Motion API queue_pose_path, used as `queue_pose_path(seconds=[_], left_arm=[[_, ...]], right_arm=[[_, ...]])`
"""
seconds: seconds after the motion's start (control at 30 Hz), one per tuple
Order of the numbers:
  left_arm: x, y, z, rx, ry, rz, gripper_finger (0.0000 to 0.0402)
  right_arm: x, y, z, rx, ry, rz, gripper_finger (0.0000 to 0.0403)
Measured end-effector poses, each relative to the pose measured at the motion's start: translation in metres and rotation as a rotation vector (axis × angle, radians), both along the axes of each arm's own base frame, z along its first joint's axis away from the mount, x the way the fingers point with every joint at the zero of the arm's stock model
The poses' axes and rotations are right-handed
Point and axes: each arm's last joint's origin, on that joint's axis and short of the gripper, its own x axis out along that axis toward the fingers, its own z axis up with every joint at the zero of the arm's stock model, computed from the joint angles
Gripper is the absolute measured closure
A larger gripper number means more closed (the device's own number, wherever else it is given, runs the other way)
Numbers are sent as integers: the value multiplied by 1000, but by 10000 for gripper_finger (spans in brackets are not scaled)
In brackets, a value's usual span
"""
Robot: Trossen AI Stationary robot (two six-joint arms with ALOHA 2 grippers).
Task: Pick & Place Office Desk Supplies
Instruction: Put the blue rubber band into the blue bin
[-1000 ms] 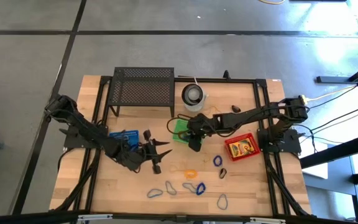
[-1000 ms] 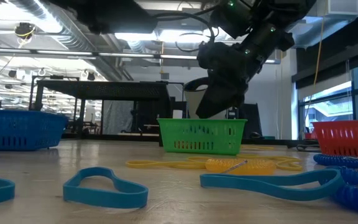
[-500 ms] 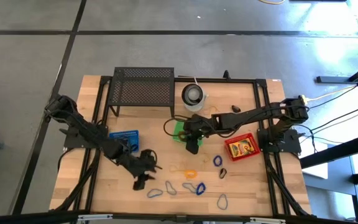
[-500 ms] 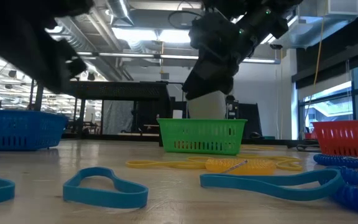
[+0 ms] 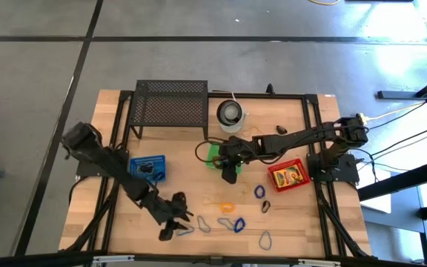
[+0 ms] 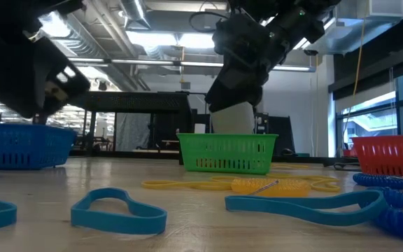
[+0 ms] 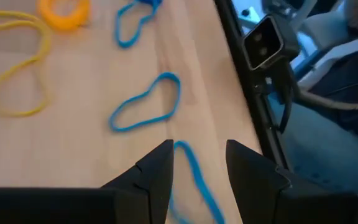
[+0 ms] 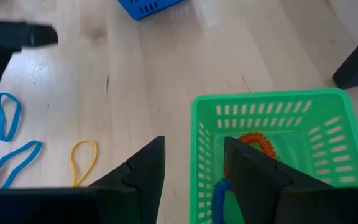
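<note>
On the wooden worktop, the left gripper, open and empty, should straddle the blue loop squarely before closing; the right gripper hangs open over the green basket.

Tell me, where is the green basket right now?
In the high view the green basket sits mid-table, just below the white cup, with the right gripper over it.

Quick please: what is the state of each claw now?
Left claw: open, holding nothing.
Right claw: open, holding nothing, over green plastic basket.
</note>
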Motion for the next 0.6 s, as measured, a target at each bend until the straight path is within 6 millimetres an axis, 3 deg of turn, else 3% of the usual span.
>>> queue_pose_path(seconds=[0.13, 0.37, 0.6], left_arm=[[4, -2, -9, -5, 7, -44, 260], [14, 12, -8, 38, -21, -112, 260], [8, 7, -12, 14, 35, -104, 260]], right_arm=[[0, 0, 0, -6, -1, -6, 236], [1, 0, 1, -9, -11, -13, 236], [1, 0, 1, -8, -13, -12, 236]])
